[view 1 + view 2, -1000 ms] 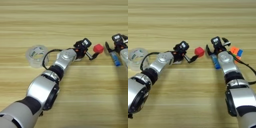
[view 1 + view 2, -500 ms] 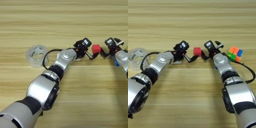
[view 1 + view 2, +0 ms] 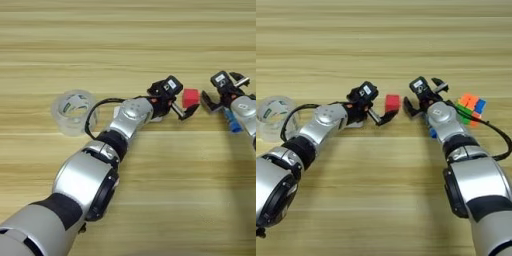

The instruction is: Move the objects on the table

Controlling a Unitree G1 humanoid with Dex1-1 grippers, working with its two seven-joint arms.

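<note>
Nowhere legible writing, red cube (image 3: 392, 103), tape roll (image 3: 74, 111)

Cube (image 3: 392, 102) between grippers, tape roll (image 3: 74, 111) far left

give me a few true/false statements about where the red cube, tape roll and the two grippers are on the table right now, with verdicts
1. The small red cube lies between the left gripper and the right gripper. True.
2. The clear plastic tape roll is stacked on the cube. False: it sits alone on the light wooden table, far to the robot's left.
3. A multicoloured puzzle cube lies to the right of the right arm. True.
4. The right gripper holds the cube aloft. False: the cube rests on the table, with the gripper open beside it.
5. The blue glue-stick tube stands upright by the tape roll. False: it lies partly under the right arm.
</note>
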